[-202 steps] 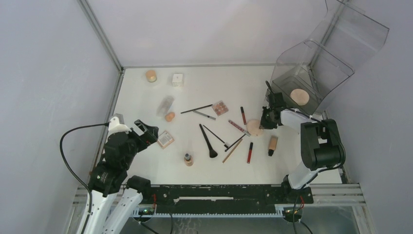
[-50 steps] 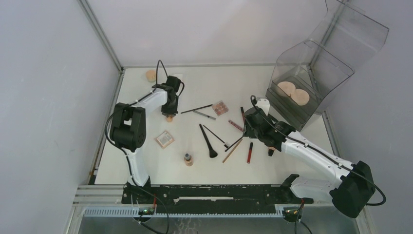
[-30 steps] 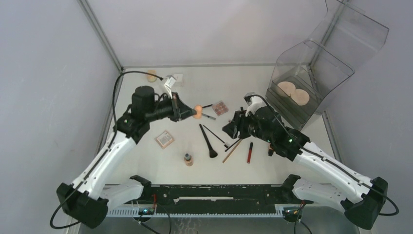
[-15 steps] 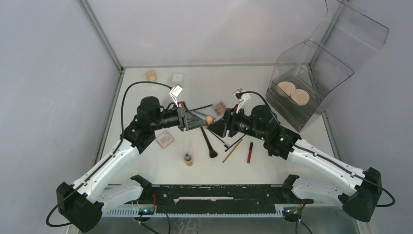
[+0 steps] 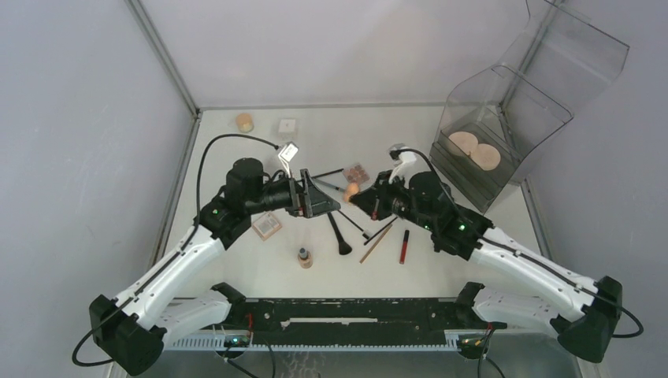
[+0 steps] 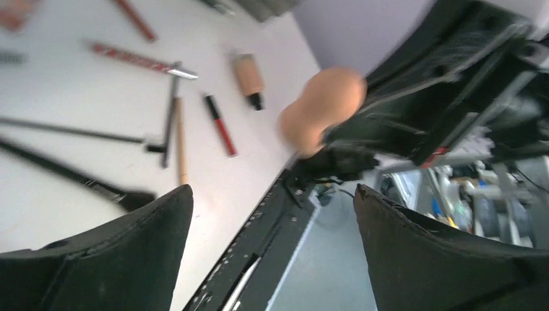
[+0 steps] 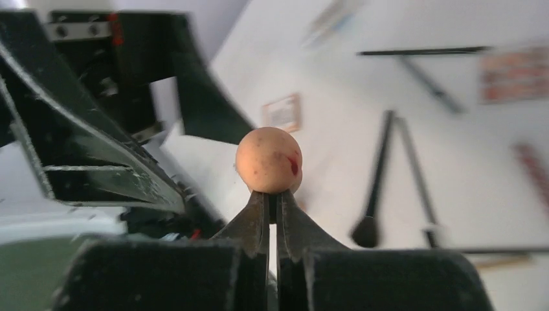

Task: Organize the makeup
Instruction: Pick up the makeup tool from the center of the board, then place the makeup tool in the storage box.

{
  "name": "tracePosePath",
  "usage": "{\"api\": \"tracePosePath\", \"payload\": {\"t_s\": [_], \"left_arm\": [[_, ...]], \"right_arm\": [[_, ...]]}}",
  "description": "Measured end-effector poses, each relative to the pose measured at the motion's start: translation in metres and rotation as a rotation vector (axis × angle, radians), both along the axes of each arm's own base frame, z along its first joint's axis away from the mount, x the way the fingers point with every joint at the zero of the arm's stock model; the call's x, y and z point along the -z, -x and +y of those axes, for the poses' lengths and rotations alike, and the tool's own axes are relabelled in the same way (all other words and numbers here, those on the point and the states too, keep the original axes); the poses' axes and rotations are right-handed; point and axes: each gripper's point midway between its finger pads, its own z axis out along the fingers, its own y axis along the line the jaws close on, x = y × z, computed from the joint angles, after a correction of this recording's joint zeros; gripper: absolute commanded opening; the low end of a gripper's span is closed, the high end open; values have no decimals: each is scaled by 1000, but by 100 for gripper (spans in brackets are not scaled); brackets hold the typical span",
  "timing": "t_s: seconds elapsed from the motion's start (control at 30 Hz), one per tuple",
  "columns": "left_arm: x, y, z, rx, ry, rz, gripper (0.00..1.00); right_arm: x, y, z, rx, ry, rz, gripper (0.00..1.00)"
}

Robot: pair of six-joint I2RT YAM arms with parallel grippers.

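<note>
Peach sponge (image 5: pixel 351 189) sits mid-frame in the top view, pinched at its base by the right gripper (image 7: pixel 270 195), whose fingers are nearly together on it. Left gripper (image 6: pixel 272 189) faces it from the left, fingers (image 6: pixel 116 253) spread wide, holding nothing. Below them brushes (image 5: pixel 339 233), a lip tube (image 5: pixel 404 246) and a bottle (image 5: pixel 304 257) lie on the table (image 5: pixel 252 269). Two compacts (image 5: pixel 473 150) rest in the organizer (image 5: pixel 543 87) at upper right.

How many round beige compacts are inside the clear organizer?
2, both inside the organizer: one compact at left, the other compact right of it. Smoky walls may hide more.
</note>
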Motion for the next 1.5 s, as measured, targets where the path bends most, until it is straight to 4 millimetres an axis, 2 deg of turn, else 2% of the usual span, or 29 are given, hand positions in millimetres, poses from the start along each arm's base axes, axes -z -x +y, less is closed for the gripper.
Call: {"api": "tracePosePath", "payload": {"t_s": [0.03, 0.1, 0.2, 0.27, 0.3, 0.37, 0.4, 0.47, 0.57, 0.67, 0.7, 0.73, 0.77, 0.8, 0.83, 0.9, 1.03, 1.2, 1.3, 1.37, 1.43, 1.5], "left_arm": [[8, -3, 5, -30, -51, 7, 100], [22, -14, 21, -131, -168, 12, 100], [44, -33, 61, -340, -352, 3, 100], [61, -40, 96, -485, -470, 32, 100], [71, -44, 114, -558, -524, 55, 100], [92, -49, 150, -701, -611, 116, 100], [105, -49, 167, -762, -656, 153, 100], [132, -45, 192, -850, -738, 220, 100], [166, -35, 214, -918, -846, 310, 100], [184, -33, 224, -943, -916, 365, 100], [189, -33, 225, -944, -929, 378, 100], [192, -33, 225, -943, -938, 387, 100], [194, -34, 225, -941, -944, 394, 100], [197, -34, 224, -938, -948, 398, 100], [198, -35, 224, -937, -950, 400, 100], [200, -37, 223, -935, -949, 402, 100], [203, -39, 221, -929, -951, 408, 100], [208, -42, 220, -926, -960, 414, 100], [212, -44, 221, -937, -957, 419, 100], [217, -44, 221, -944, -962, 430, 100], [223, -44, 223, -961, -974, 455, 100], [231, -45, 222, -980, -975, 487, 100]], "right_arm": [[2, -5, -11, 53, 32, -11, 0], [2, -21, -45, 207, 119, -38, 0], [-13, -55, -118, 487, 215, -78, 0], [-22, -77, -178, 702, 269, -85, 0], [-24, -84, -211, 812, 300, -83, 0], [-23, -92, -258, 964, 354, -65, 0], [-20, -95, -277, 1019, 382, -47, 0], [-14, -102, -302, 1083, 424, -15, 0], [-8, -123, -329, 1147, 475, 45, 0], [7, -149, -344, 1164, 519, 114, 0], [13, -156, -349, 1167, 531, 136, 4], [19, -164, -354, 1170, 545, 157, 20], [23, -170, -358, 1175, 556, 170, 42], [29, -175, -364, 1182, 569, 182, 58], [33, -178, -368, 1193, 573, 196, 66], [38, -184, -376, 1198, 605, 218, 75], [31, -194, -374, 1194, 610, 195, 76], [2, -190, -330, 1089, 573, 92, 76], [-23, -174, -295, 991, 510, -3, 76], [-35, -156, -272, 921, 464, -60, 76], [-43, -140, -257, 867, 428, -96, 76], [-46, -132, -252, 844, 413, -110, 76]]}}
